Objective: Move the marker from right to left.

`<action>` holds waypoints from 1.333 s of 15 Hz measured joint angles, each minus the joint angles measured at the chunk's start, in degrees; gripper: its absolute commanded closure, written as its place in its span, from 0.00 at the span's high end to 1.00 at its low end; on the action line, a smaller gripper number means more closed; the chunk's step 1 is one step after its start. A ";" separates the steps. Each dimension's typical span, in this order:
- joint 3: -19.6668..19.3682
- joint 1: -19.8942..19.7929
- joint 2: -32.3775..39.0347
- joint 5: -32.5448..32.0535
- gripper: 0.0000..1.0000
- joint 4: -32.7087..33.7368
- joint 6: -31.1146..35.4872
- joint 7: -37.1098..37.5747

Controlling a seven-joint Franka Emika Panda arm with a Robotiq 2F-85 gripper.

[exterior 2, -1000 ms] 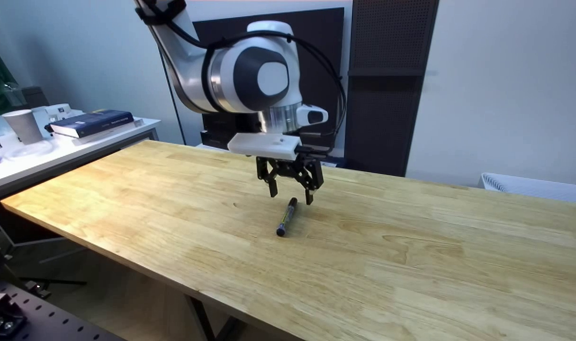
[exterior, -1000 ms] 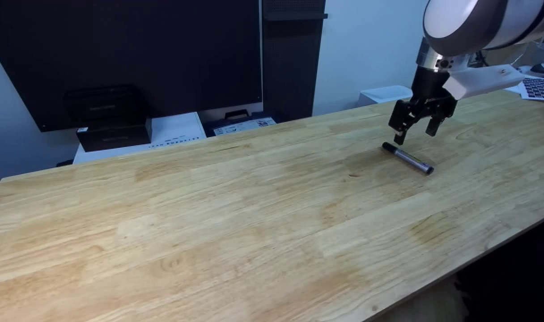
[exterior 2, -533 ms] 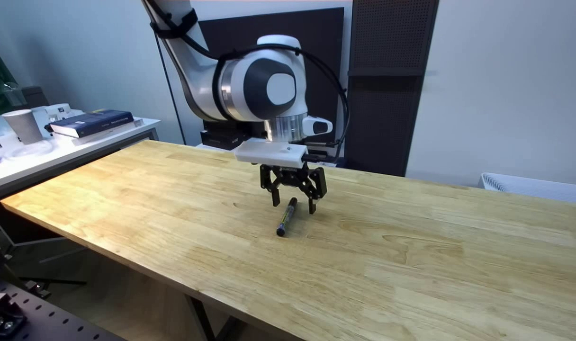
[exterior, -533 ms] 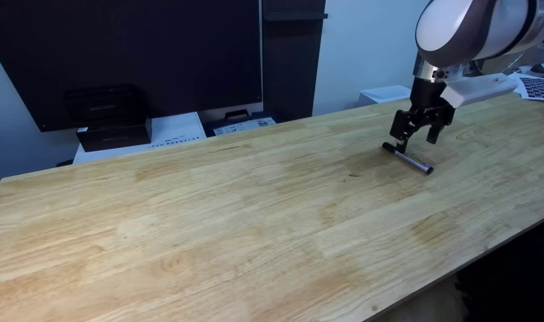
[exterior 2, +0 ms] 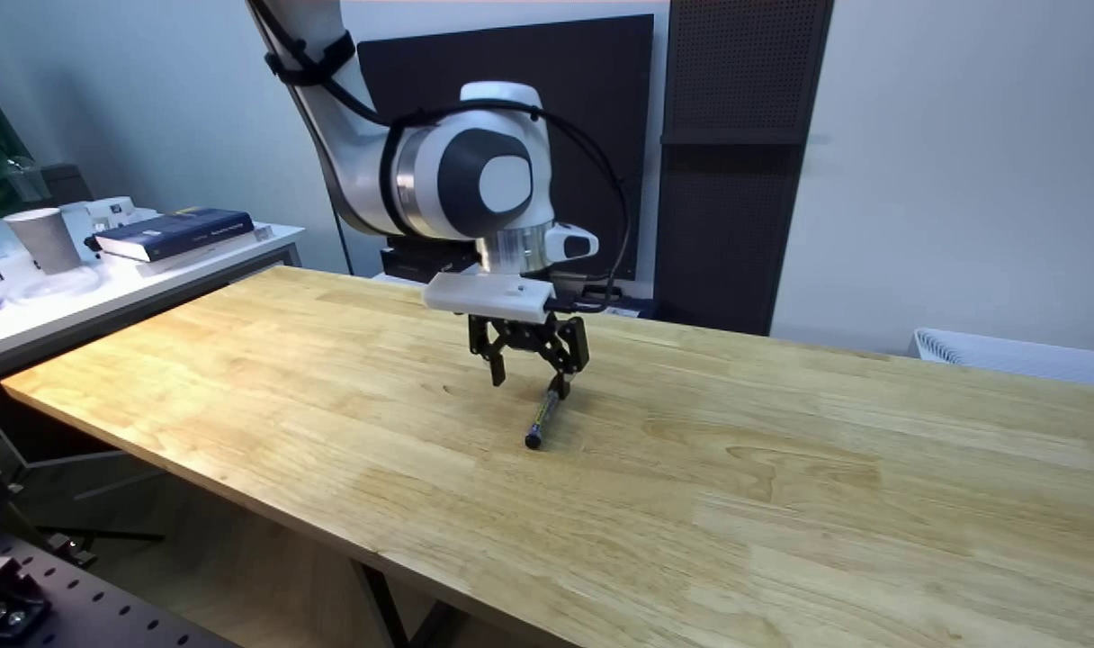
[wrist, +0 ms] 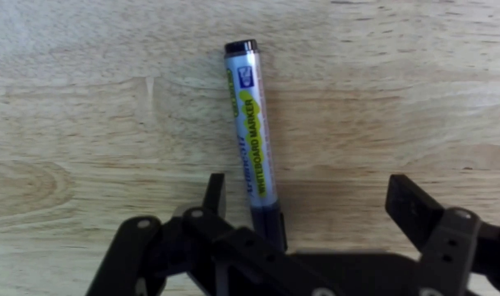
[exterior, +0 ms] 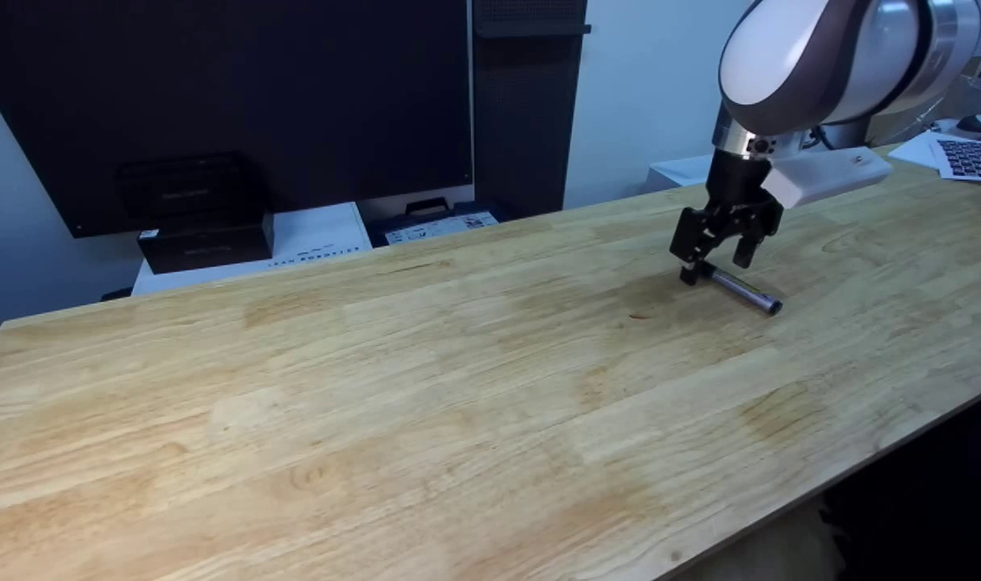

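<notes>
In an exterior view, from the left, a tapered grey cup (exterior 2: 45,241) stands on a white side table (exterior 2: 151,281), and to its right a thick dark-blue book (exterior 2: 174,234) lies flat. Next comes a long table of pale wood (exterior 2: 781,504), reaching to the right edge of the view. Above it hangs a white and dark-grey robot arm (exterior 2: 475,180), ending in a black two-fingered gripper (exterior 2: 530,381). Its fingers point down, spread wide apart, and grasp nothing. A slim cylindrical marker (exterior 2: 544,417), silver-grey with black ends, lies on the wood, its cap end right by the finger on the right of that view; whether the two touch I cannot tell. Further right, behind the table, rises a tall black perforated panel (exterior 2: 736,180).

In an exterior view, a large flat black board (exterior: 216,105) fills the upper left, and below it a low black box (exterior: 208,246) sits on a white lettered carton (exterior: 321,230). The marker lies slantwise on the right half of the tabletop, the gripper at its cap end.

In the wrist view the marker lies between the fingers, nearer the one on the left; the tip of its cap is hidden behind the gripper.
</notes>
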 measured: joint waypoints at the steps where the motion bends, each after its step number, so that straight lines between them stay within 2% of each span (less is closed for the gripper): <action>1: 0.41 -0.14 0.20 0.37 0.74 0.09 0.00 -0.27; 11: 1.54 -4.19 0.73 2.15 0.05 0.30 0.00 -3.15; 12: 1.54 -4.46 0.73 2.15 0.01 0.30 0.00 -3.36; 14: 1.55 -4.71 0.65 2.16 0.05 0.30 0.00 -3.67; 20: 1.48 -4.16 -0.16 2.08 0.05 0.17 -0.75 -3.88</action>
